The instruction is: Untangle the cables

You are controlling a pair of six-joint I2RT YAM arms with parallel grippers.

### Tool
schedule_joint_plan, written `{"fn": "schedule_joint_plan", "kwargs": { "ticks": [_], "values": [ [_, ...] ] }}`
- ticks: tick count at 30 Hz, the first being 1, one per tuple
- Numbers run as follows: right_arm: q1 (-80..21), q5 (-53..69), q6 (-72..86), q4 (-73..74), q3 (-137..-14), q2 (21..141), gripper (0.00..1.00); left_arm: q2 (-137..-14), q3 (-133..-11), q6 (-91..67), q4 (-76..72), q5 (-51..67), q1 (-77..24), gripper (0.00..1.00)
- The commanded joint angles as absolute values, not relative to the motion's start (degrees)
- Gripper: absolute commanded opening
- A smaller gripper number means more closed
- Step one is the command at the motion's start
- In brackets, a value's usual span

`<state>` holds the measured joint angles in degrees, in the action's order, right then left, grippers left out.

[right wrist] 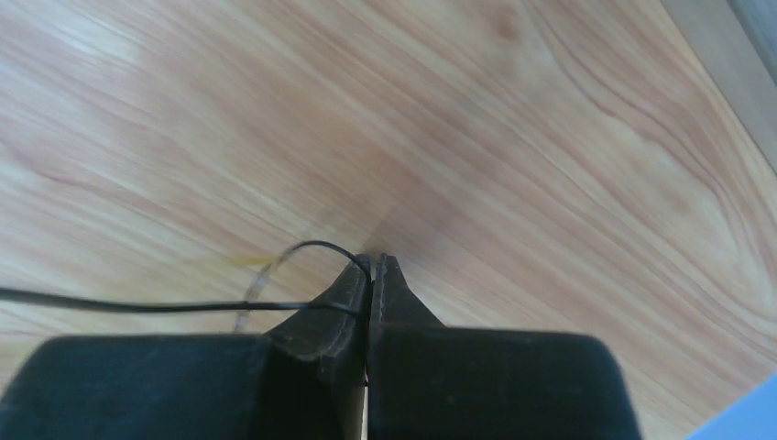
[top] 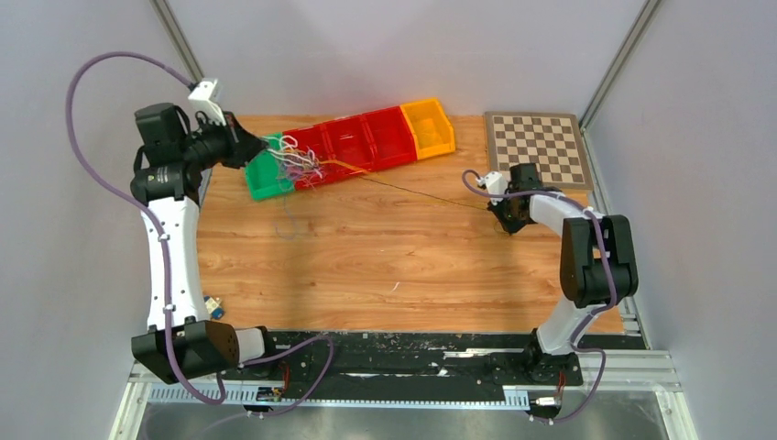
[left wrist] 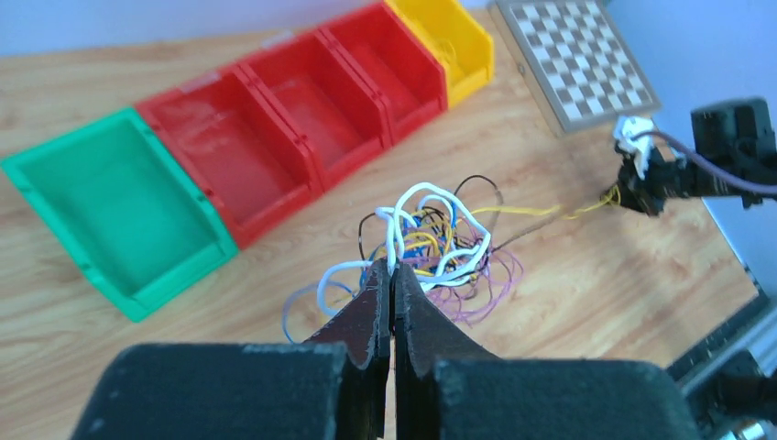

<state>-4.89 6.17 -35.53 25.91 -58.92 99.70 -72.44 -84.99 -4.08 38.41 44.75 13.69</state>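
Black fingers of the left tool (left wrist: 392, 268) fill the bottom of its own view. They are pressed shut on a white cable (left wrist: 398, 240) in the tangle of cables (left wrist: 438, 240), which sits right at its tips. White, yellow, blue, purple and black loops are all mixed up there. Only the right wrist view shows the right tool (right wrist: 374, 262) up close. It is pinched shut on one thin black cable (right wrist: 137, 305) that runs off to its left over the wood surface (right wrist: 513, 137). The top view and the left wrist view show a thin cable stretched straight from the tangle to the right tool. Beyond the left tool sit five bins: one green bin (left wrist: 119, 215), three red bins (left wrist: 275, 137) and one yellow bin (left wrist: 449, 41). One checkerboard (left wrist: 575, 60) lies beyond the right tool.
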Motion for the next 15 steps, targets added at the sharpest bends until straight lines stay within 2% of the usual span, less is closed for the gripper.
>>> {"fn": "schedule_joint_plan", "kwargs": {
  "ticks": [1,8,10,13,15],
  "values": [
    [1.49,0.29,-42.09,28.16,-56.45,98.79,0.0,-72.53,-92.45,-5.72,34.43,43.36,18.14,0.0],
    [9.26,0.0,-47.27,26.7,-54.05,97.77,0.0,-75.36,-99.0,-9.77,32.33,43.5,24.02,0.0],
    [10.42,0.73,-48.18,26.98,-53.64,97.06,0.0,-75.67,-100.18,-9.92,32.22,46.44,24.23,0.0],
    [10.55,5.31,-50.09,29.12,-53.08,93.6,0.0,-75.77,-100.26,-12.79,31.77,57.63,23.29,0.0],
    [10.4,11.85,-51.58,36.06,-55.12,91.19,0.0,-75.05,-99.8,-11.26,34.49,62.43,20.59,0.0]
  ]
}}
